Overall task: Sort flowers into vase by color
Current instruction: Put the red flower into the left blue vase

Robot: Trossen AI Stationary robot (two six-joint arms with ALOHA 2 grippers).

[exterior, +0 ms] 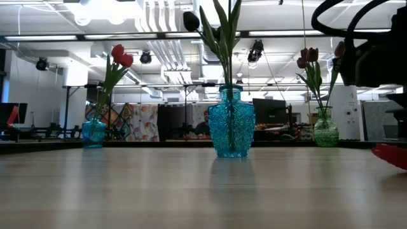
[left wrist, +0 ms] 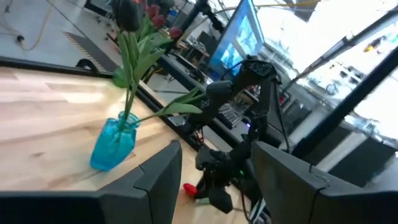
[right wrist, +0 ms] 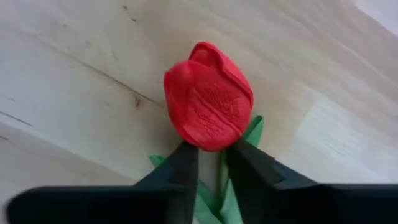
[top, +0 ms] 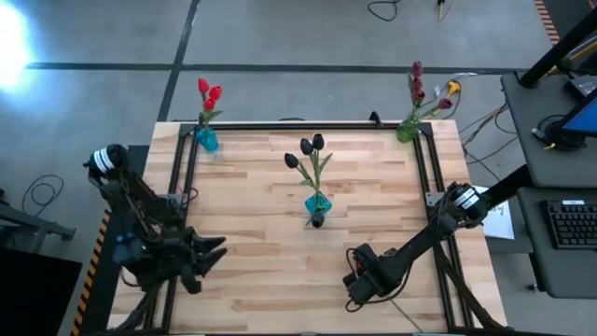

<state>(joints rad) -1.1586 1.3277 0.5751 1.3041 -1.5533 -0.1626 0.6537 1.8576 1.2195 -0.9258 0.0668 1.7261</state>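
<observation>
Right gripper (right wrist: 211, 171), low at the near right of the pale wooden table (top: 252, 243), is closing on the green stem just under a bright red artificial tulip (right wrist: 208, 96). That thin stem could slip or twist free on lifting. Left gripper (left wrist: 214, 174) is moving near left, spread. No writing is legible.
</observation>
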